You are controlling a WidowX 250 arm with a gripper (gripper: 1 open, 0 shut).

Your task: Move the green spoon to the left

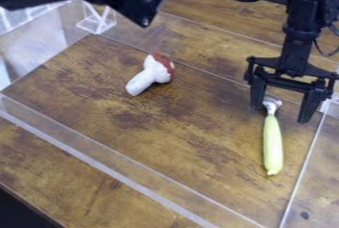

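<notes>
The green spoon (pixel 272 141) lies on the wooden table at the right, its yellow-green handle pointing toward me and its small silver bowl at the far end. My gripper (pixel 287 101) hangs open right above the bowl end, one black finger on each side of it. Nothing is held between the fingers. The black arm rises from the gripper toward the top right.
A toy mushroom (pixel 150 72) with a white stem and red cap lies left of centre. A clear acrylic wall (pixel 119 172) fences the work area along the front and right side. A white rack (pixel 95 16) stands at the back left. A dark blurred shape covers the upper left.
</notes>
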